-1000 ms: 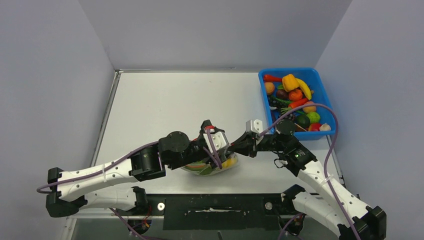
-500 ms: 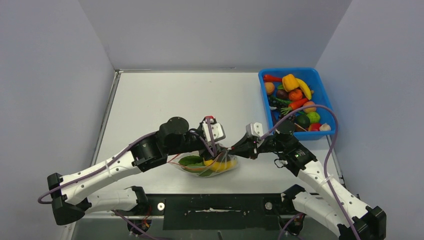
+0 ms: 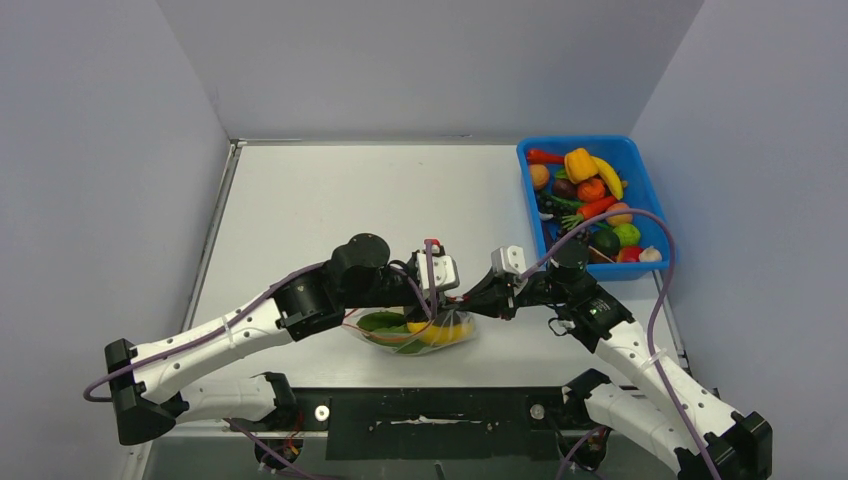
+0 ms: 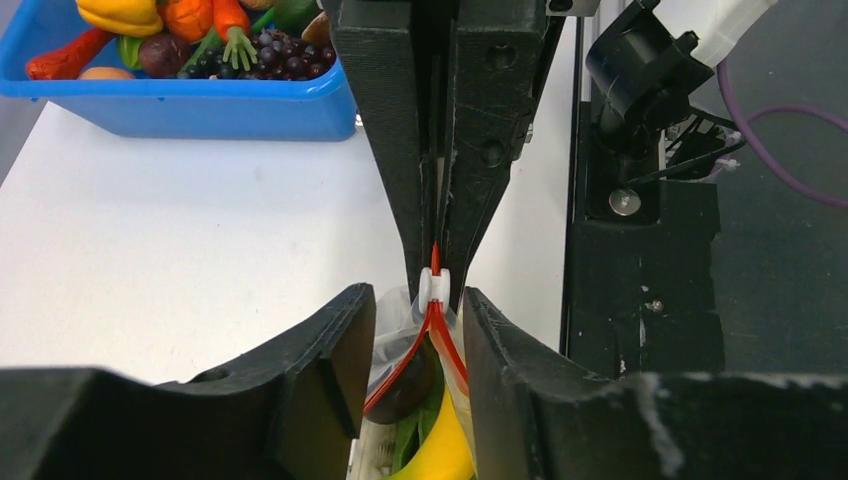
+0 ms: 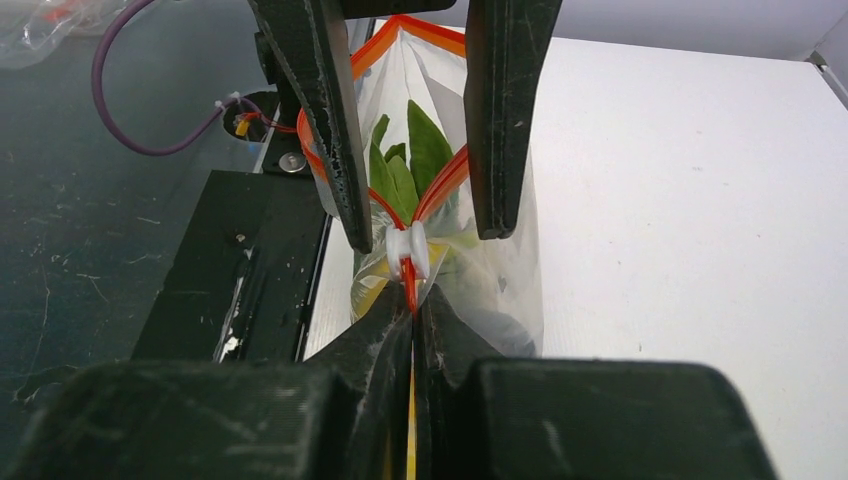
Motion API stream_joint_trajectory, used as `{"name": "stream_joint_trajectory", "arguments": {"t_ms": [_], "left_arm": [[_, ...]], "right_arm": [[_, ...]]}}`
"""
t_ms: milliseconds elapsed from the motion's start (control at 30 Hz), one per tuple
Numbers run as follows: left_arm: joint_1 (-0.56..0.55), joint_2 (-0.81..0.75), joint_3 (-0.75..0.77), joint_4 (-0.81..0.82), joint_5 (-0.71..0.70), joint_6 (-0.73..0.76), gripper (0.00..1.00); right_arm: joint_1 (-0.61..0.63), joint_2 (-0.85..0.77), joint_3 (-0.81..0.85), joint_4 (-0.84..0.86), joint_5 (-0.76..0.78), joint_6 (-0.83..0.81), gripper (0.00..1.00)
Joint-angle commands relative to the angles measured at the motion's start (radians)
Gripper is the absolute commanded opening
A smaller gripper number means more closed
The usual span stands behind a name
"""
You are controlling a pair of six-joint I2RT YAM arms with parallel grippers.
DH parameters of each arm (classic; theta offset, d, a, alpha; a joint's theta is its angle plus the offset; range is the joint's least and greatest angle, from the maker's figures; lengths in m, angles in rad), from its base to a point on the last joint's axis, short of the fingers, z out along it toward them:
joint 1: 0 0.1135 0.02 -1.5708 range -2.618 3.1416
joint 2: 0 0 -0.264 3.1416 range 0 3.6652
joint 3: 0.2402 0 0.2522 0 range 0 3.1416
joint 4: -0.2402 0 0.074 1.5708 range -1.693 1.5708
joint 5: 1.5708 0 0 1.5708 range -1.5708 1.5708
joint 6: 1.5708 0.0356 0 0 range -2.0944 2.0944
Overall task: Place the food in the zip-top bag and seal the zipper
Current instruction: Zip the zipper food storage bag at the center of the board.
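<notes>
Bag [image 3: 400,345] w/ food [image 3: 440,330] lies well left of bin [image 3: 580,140]. R gripper [image 5: 412,300] clamps zipper [image 5: 450,175] end; L gripper [image 4: 420,310], half-open, straddles slider [image 4: 434,288], holding nothing. L should close squarely, then drag slider straight.

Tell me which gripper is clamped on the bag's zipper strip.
The right gripper: its jaws are shut on the zipper, whereas the left gripper stands open astride the white slider.

We see the zip-top bag [image 5: 500,280] loaded at front centre, its mouth partly open.
Clear and crinkly, it holds green leaves [image 5: 428,150] and a yellow banana [image 4: 437,458]. Its orange-red zipper [image 5: 445,180] spreads into a V beyond the white slider [image 5: 408,250]. More food [image 3: 583,165] sits heaped in the blue bin [image 3: 600,140] at far right.
</notes>
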Motion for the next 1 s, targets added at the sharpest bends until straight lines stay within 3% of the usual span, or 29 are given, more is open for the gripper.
{"name": "stream_joint_trajectory", "arguments": {"t_ms": [0,367,667,967], "left_arm": [[0.005,0.001,0.035,0.026,0.06,0.013,0.35],[0.005,0.022,0.029,0.034,0.084,0.013,0.24],[0.005,0.002,0.019,0.02,0.068,0.013,0.0],[0.012,-0.036,-0.004,-0.025,0.026,0.01,0.0]], "right_arm": [[0.007,0.012,0.024,0.059,-0.028,0.001,0.0],[0.008,0.023,0.024,0.079,-0.028,0.023,0.0],[0.008,0.009,0.018,0.077,-0.002,0.026,0.0],[-0.009,-0.057,-0.011,0.075,0.125,0.028,0.0]]}}
